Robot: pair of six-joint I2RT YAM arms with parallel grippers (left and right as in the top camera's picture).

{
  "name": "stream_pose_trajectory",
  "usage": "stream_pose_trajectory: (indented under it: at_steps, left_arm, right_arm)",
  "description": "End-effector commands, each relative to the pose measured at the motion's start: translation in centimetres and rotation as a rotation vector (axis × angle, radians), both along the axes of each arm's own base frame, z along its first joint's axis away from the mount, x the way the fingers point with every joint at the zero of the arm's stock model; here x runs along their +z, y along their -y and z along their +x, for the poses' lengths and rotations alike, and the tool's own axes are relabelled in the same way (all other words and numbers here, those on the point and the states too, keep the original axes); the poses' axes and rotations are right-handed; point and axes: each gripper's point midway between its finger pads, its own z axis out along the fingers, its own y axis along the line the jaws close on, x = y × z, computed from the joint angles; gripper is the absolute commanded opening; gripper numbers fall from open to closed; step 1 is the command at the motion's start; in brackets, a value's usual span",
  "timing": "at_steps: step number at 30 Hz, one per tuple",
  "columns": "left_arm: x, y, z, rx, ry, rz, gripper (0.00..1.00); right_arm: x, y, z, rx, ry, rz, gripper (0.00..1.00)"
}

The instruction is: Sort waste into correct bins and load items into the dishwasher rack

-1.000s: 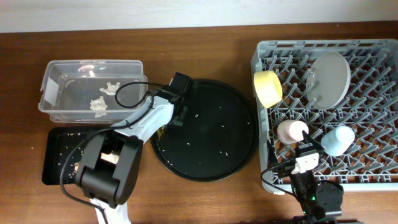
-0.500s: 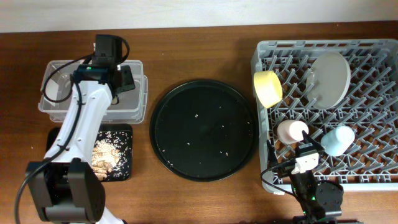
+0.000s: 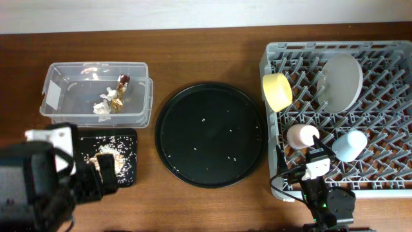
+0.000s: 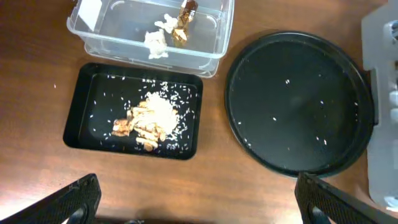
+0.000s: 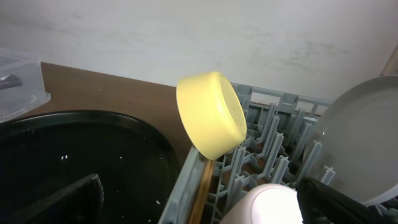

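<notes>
Tissue (image 3: 102, 108) and wrappers (image 3: 119, 90) lie in the box (image 3: 145, 96) at 10 o'clock on the worktop (image 3: 193, 38); scraps (image 3: 106, 161) sit in the black tray (image 3: 127, 173) at 8 o'clock. Left end effector (image 4: 199, 200) hangs above, spread wide, empty. Rack (image 3: 335, 45) at 3 o'clock holds bowl (image 3: 277, 90), plate (image 3: 341, 80), pink cup (image 3: 301, 136), blue cup (image 3: 349, 145). Right end effector (image 5: 205, 200) at 5 o'clock, likewise spread, empty

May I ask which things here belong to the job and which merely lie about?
Job: clear rectangular plastic box, shallow black rectangular tray, grey plastic pegged rack, yellow bowl, grey-green round plate, pink cup, blue cup, brown food scraps, large round black tray.
Lying about: nothing.
</notes>
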Motion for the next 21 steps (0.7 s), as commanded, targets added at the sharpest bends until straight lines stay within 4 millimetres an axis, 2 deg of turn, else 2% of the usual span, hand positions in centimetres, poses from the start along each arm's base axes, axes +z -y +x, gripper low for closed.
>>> stream_pose_trajectory:
  at_steps: [1, 3, 4, 5, 6, 7, 8, 10, 13, 15, 21]
  left_arm:
    - [-0.3, 0.2, -1.6, -0.028, -0.012, -0.001, 0.99]
    - [0.1, 0.8, -2.3, -0.075, 0.018, 0.002, 0.99]
    - [1.2, 1.1, -1.9, -0.105, 0.095, 0.01, 0.99]
    - [2.5, 1.0, -0.6, -0.094, 0.184, 0.024, 1.0]
    - [4.4, 1.0, 1.6, -0.105, 0.331, 0.053, 0.99]
    - [4.5, 1.1, 2.5, -0.119, 0.39, 0.066, 1.0]
    - [3.4, 1.4, 3.6, -0.12, 0.454, 0.062, 0.99]
    - [-0.5, 1.9, 5.2, -0.127, 0.558, 0.041, 0.99]
    - [-8.6, 2.5, 6.1, -0.146, 0.685, 0.003, 1.0]
    - [-11.1, 2.7, 6.6, -0.15, 0.749, -0.005, 0.99]
    - [-16.0, 2.8, 7.1, -0.145, 0.866, -0.012, 0.99]
  right_arm:
    - [-0.3, 0.2, 0.0, -0.009, -0.002, -0.004, 0.98]
    - [-0.3, 0.2, 0.0, -0.009, -0.002, -0.004, 0.98]
    - [-0.3, 0.2, 0.0, -0.009, -0.002, -0.004, 0.98]
    - [-0.3, 0.2, 0.0, -0.009, -0.002, -0.004, 0.98]
    - [-0.3, 0.2, 0.0, -0.009, -0.002, -0.004, 0.98]
    - [-0.3, 0.2, 0.0, -0.009, -0.002, -0.004, 0.98]
    - [-0.3, 0.2, 0.0, -0.009, -0.002, -0.004, 0.99]
    - [-0.3, 0.2, 0.0, -0.009, -0.002, -0.004, 0.98]
    - [-0.3, 0.2, 0.0, -0.009, -0.002, -0.004, 0.98]
    - [-0.3, 0.2, 0.0, -0.008, -0.002, -0.004, 0.98]
    - [-0.3, 0.2, 0.0, -0.008, -0.002, -0.004, 0.98]
